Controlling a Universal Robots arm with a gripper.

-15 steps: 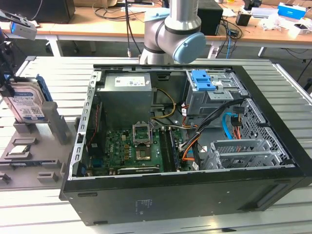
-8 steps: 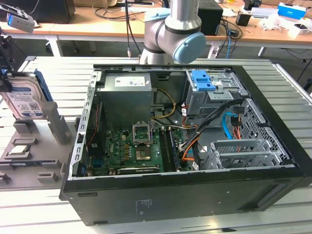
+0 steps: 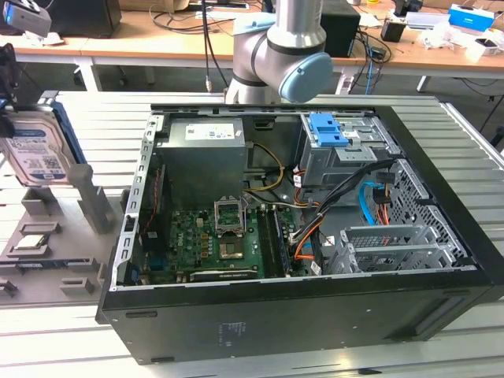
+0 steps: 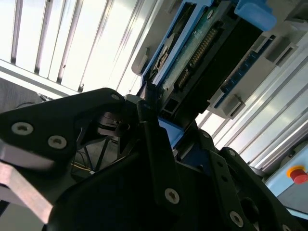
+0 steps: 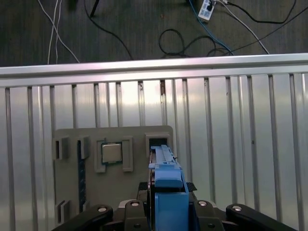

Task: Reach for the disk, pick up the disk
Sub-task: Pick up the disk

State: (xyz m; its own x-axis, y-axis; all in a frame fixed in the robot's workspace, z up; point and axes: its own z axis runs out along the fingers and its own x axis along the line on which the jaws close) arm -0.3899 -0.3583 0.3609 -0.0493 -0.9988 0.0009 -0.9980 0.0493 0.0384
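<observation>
Gripper (image 5: pixel 166 208) is clamped on the disk (image 3: pixel 35 150), and we see it upright over the grey fixture (image 3: pixel 71 236) at the exterior view's left. We judge the pick-up under way. Finishing calls for a firm clamp and a straight rise clear of the slot (image 5: pixel 156 142).

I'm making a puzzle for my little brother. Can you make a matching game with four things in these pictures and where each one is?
Things
1. disk
2. square chip
3. blue latch
4. green circuit board

Places
A. on top of the grey drive cage
B. lying flat in a pocket of the grey tray
C. flat on the floor of the open computer case
D. standing on edge outside the case, at the exterior view's left

Pairs: 1-D, 2-B, 3-A, 4-C
</observation>
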